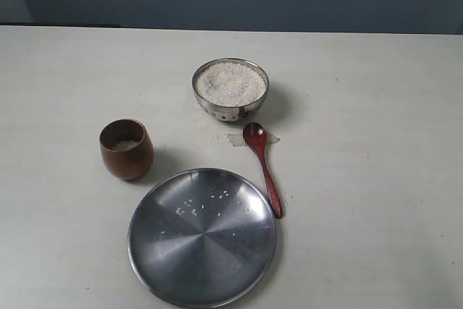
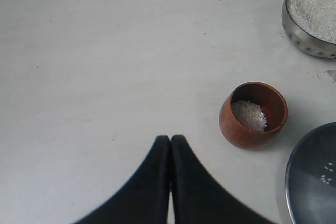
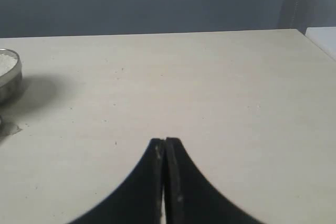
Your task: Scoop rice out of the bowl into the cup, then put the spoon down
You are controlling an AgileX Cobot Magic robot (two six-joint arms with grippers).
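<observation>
Exterior: the bowl [image 1: 230, 103] of rice [image 1: 230, 83] sits toward the surface's [image 1: 376, 179] far edge. The spoon [image 1: 263, 168] lies before it, beside a plate [image 1: 202, 244] at the near edge, with the cup [image 1: 126, 149] leftward.
Left wrist: left jaws pressed together, empty, near the cup.
Right wrist: right jaws likewise closed, empty.

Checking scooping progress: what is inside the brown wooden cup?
The small rounded brown wooden cup holds a little heap of white rice grains at its bottom, well below the rim. Its near wall hides part of the floor, so the full amount cannot be seen.
</observation>
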